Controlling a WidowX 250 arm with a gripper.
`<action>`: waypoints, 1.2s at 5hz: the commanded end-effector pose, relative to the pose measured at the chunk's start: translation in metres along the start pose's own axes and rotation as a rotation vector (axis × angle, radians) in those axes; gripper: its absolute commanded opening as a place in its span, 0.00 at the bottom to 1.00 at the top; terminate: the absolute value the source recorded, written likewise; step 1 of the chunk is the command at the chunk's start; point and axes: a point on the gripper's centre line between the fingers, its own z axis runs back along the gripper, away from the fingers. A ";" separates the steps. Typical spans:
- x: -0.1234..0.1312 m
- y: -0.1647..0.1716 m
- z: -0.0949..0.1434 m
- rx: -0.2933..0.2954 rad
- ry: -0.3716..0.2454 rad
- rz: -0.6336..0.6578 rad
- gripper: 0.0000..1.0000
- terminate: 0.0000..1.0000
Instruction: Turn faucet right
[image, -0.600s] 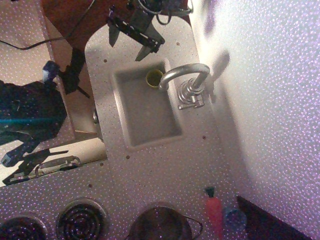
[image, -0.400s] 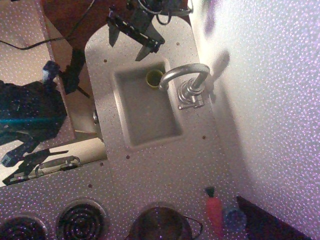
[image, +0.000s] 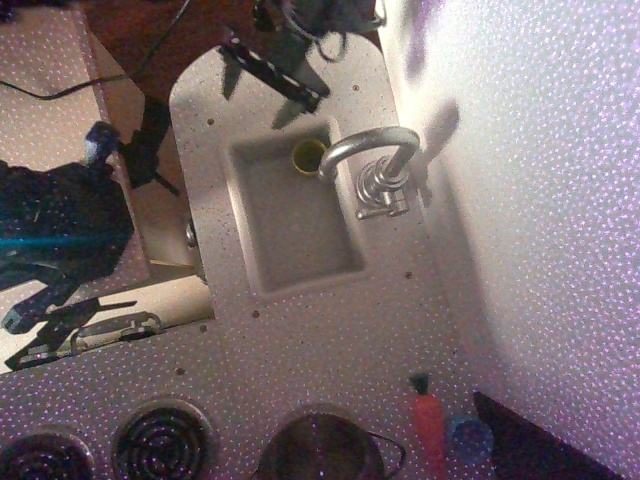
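We look down on a speckled counter (image: 330, 330) with a rectangular sink (image: 295, 215) set into it, stove burners (image: 160, 438) and a pot (image: 320, 450) along the bottom edge, and a pale wall on the right. Our gripper (image: 268, 72) sits at the top of the view, above the far end of the sink, blurred; its two dark fingers look spread apart with nothing between them, though the blur keeps us from judging how wide. The faucet (image: 375, 165) stands on the counter just beside the sink's right rim, its curved spout reaching over the basin toward a small yellow-green cup (image: 308, 155) in the sink's upper corner, its short lever jutting from the ribbed base. Gripper and faucet are well apart, so we judge the approach is the step in hand and the turn not yet begun. Next we need to bring the fingers beside the spout, on the side that lets a push swing it right, without knocking the cup.
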 end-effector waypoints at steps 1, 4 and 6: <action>-0.038 -0.044 0.016 -0.024 -0.081 -0.190 1.00 0.00; -0.083 -0.060 0.011 -0.093 -0.086 -0.347 1.00 0.00; -0.102 -0.062 0.004 -0.086 -0.117 -0.381 1.00 0.00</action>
